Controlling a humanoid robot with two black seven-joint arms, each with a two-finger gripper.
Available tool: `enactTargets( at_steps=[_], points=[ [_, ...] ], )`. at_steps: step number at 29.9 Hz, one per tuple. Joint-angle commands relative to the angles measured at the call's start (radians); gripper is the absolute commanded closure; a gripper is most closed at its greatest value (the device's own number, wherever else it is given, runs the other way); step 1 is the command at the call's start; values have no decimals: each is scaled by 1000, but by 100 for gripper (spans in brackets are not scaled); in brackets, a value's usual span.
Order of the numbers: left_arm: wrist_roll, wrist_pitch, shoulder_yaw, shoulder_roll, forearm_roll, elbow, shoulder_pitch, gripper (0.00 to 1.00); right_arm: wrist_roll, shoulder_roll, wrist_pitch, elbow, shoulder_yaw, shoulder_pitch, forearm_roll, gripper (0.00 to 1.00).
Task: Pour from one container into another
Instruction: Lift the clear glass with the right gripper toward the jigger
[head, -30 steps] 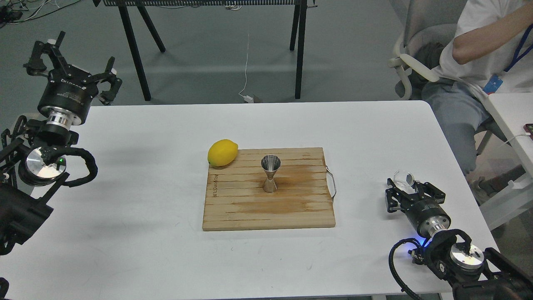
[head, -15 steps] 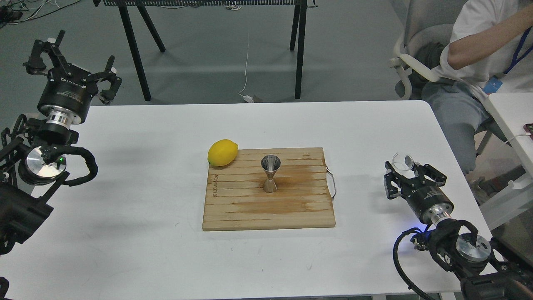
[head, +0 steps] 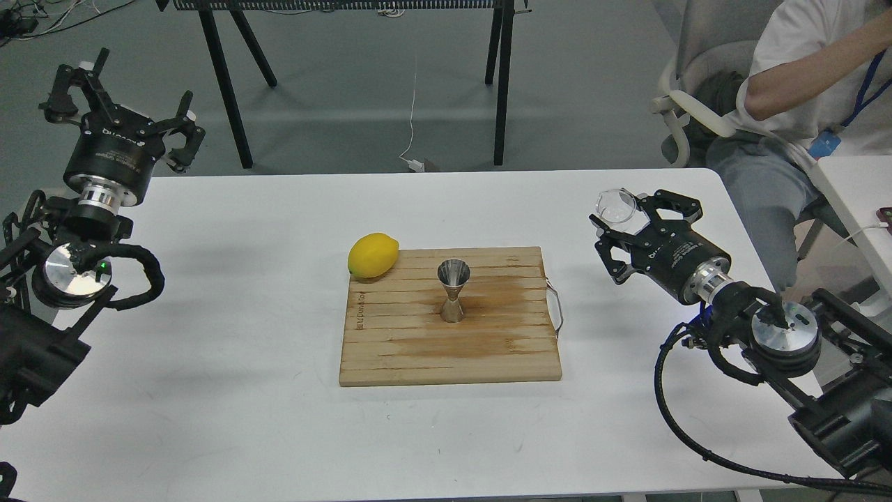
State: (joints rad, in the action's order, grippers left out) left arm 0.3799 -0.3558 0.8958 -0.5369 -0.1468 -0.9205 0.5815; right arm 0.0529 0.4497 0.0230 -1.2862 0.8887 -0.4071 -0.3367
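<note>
**Little glass cup held up, ready to pour**

The right gripper (head: 625, 222) has its two fingers closed around the small glass cup (head: 616, 206), up in the air on the right side. The steel jigger (head: 453, 290) stands upright in the middle of the wooden board (head: 390, 362), well apart from the cup. A lemon (head: 373, 256) sits at the board's far left corner. The left gripper (head: 120, 104) is spread wide, holding nothing.

The cup looks light, smooth and easy to break, so a gentle hold on its sides is probably best.
</note>
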Motion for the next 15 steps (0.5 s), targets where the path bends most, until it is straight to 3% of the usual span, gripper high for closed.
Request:
enactTargets(
  at_steps=[1,15],
  points=[
    [1,0,0,-2,0,0,0,0,10,-40,-43,-19,-31,-44,35,77],
    [1,1,0,-2,1,0,0,0,10,-207,-132,-21,-148,-147,249,77]
  ],
)
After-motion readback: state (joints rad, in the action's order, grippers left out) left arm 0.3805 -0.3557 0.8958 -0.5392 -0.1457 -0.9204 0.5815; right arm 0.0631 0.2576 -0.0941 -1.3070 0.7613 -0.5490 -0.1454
